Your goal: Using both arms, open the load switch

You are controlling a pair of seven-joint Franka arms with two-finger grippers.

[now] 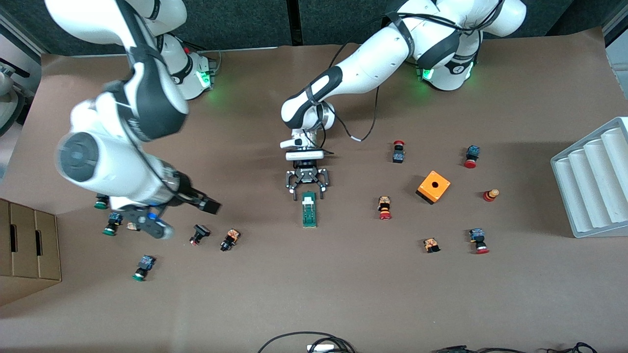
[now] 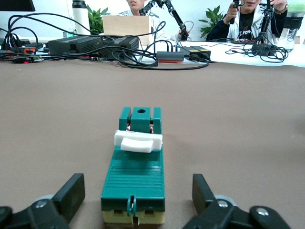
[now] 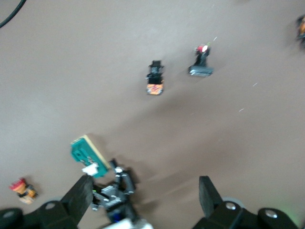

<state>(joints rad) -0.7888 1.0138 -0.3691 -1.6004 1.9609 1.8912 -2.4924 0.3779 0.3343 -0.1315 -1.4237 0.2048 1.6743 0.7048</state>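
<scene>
Brown worktop [image 1: 343, 294]: the load switch [image 1: 309, 210] lies mid-table. My left gripper [image 1: 308, 185] sits low at its white-block end, fingers [image 2: 70, 192] spread, holding nothing. My right gripper [image 1: 162, 221] hovers open over the push-buttons [image 1: 229, 239]. Whether the switch is opened, I can't quite tell

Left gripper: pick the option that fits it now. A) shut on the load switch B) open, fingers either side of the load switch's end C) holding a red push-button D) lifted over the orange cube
B: the left gripper is open, its fingers standing apart on either side of the load switch end, not clamped on it.
</scene>
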